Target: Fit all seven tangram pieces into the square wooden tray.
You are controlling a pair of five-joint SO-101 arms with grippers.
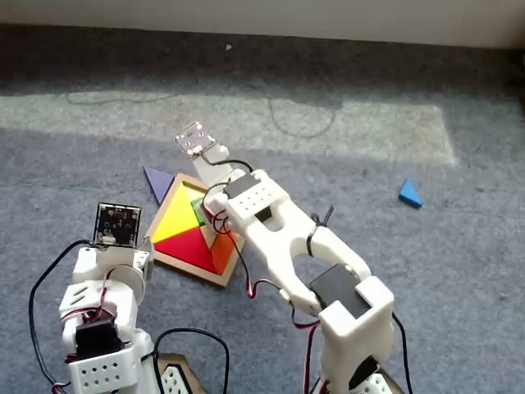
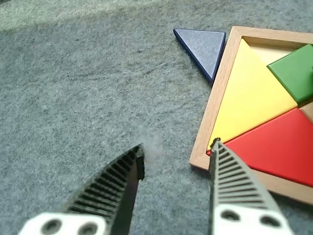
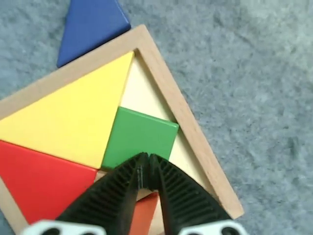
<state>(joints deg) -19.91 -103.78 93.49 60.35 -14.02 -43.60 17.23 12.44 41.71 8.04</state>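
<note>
Tray (image 1: 220, 277) sits on the carpet (image 1: 426, 271), part-filled. Navy triangle (image 1: 160, 182) lies just beside its rim; blue triangle (image 1: 409, 194) is well apart, so fetching it means a long reach.

Left wrist: left gripper (image 2: 178, 145) has its jaws apart, one tip at the tray corner. Closing or advancing could shove the tray and unseat the yellow triangle (image 2: 249, 98) and red triangle (image 2: 279, 147).

Right wrist: right gripper (image 3: 148, 159) has its jaws together over the green square (image 3: 139, 137), maybe touching it. A push could skew it across the bare gaps and block the remaining pieces.
</note>
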